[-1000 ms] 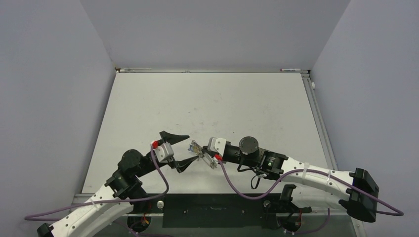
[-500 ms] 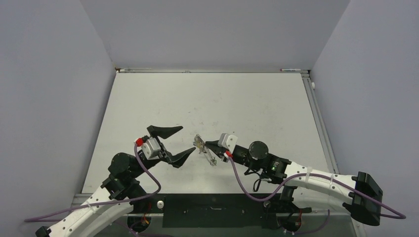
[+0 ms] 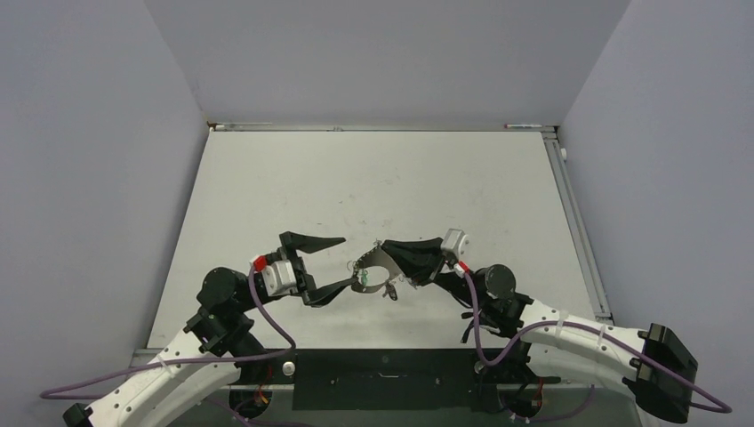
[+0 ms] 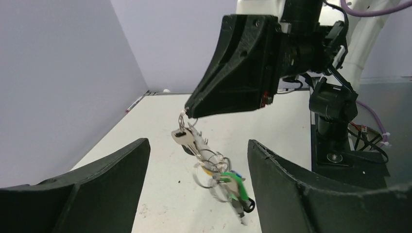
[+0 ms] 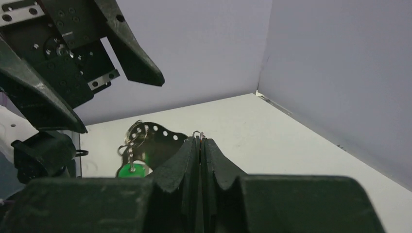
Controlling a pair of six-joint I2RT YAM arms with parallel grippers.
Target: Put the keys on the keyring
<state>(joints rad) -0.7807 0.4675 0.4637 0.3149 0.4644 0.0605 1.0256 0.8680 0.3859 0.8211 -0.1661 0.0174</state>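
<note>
keyring (image 4: 182, 118): flat grey metal plate with holes, top pinched in right gripper (image 5: 200, 140); keys (image 4: 218, 177) dangle from it bunched, green/yellow/blue heads showing, above tabletop's near-middle

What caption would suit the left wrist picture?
Shut right gripper dangles the keyring, keys hanging, inside the open left gripper.

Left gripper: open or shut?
Open. The left gripper's fingers stand wide apart, gripping nothing; the keyring with keys hangs from the right gripper.

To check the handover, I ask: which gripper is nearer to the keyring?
Right. The right gripper pinches the keyring in its shut jaws; the left gripper, jaws open, flanks the hanging keys.
</note>
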